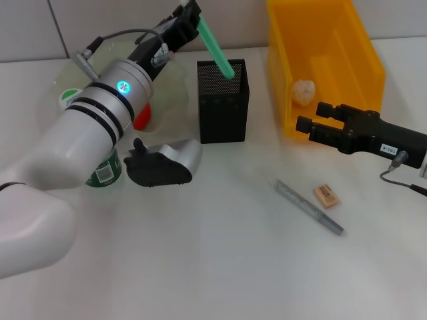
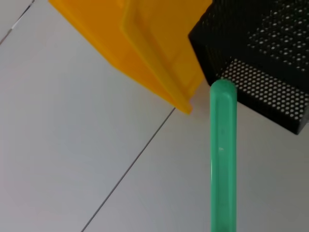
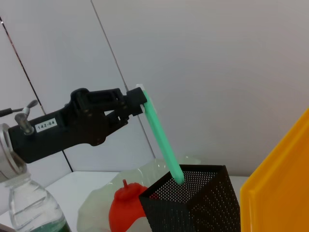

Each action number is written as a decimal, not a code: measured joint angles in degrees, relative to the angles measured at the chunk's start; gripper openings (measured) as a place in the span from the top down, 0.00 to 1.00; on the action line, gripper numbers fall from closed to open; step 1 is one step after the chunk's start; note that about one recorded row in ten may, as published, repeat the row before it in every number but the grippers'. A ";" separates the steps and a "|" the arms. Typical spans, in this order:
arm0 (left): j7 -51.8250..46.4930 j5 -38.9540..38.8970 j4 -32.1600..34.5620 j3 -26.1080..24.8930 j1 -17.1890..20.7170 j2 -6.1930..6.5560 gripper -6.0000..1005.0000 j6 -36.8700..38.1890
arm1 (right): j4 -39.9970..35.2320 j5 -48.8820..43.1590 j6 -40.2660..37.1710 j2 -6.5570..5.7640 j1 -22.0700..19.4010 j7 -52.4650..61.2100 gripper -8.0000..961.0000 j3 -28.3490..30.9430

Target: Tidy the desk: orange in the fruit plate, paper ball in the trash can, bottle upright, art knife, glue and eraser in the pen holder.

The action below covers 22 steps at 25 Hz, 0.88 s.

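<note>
Glue into holder
Left gripper (image 1: 189,15) clamps glue (image 1: 217,44), tip at holder (image 1: 223,107) mouth; straighten it upright, then release.

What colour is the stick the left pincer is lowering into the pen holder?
Green. The stick shows best in the right wrist view, held by the left pincer over the black mesh pen holder.

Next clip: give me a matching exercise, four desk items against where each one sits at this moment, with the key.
Items:
1. paper ball
2. eraser
3. green stick
4. orange

Places:
A. in the fruit plate
B. held by the left gripper, tip in the pen holder
C. inside the trash can
D. on the table beside a grey knife

Pairs: 1-C, 2-D, 3-B, 4-A
</note>
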 joint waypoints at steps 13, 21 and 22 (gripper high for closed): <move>-0.52 0.00 -0.80 0.16 -0.61 0.00 0.81 -0.10 | 0.00 0.00 -0.48 -0.06 -0.48 -0.25 0.23 0.03; -2.25 -0.06 -0.80 -0.07 -1.27 0.00 0.65 0.26 | 0.01 0.00 -0.48 -0.09 -0.59 -0.28 0.23 0.03; -2.54 -0.06 -0.80 -0.07 -1.32 0.00 0.62 0.27 | 0.01 0.00 -0.48 -0.09 -0.60 -0.28 0.23 0.03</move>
